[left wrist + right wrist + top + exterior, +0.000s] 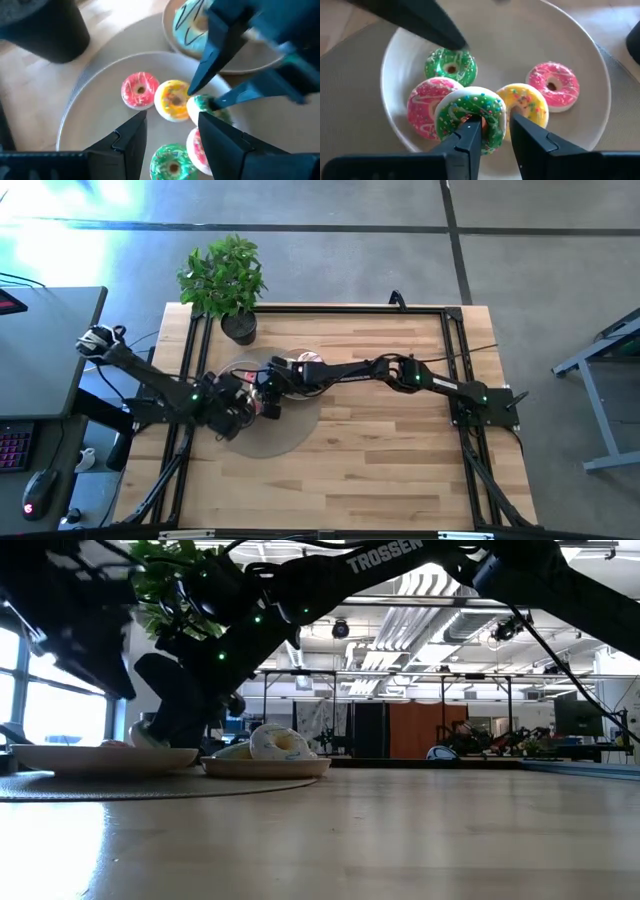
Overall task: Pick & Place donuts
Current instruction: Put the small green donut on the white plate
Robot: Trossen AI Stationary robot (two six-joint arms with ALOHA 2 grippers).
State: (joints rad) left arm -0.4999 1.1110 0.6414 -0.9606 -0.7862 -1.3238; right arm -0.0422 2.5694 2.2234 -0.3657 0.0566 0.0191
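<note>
Right end effector [492, 132] pinches the green mini donut [470, 117] through its hole; lift straight up, clear of neighbours on the plate [580, 55]. Left end effector [170, 130] hovers released.

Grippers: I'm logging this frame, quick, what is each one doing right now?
Left gripper: open, empty, above the plate of mini donuts.
Right gripper: closed on the green-iced mini donut, one finger through its hole.
</note>
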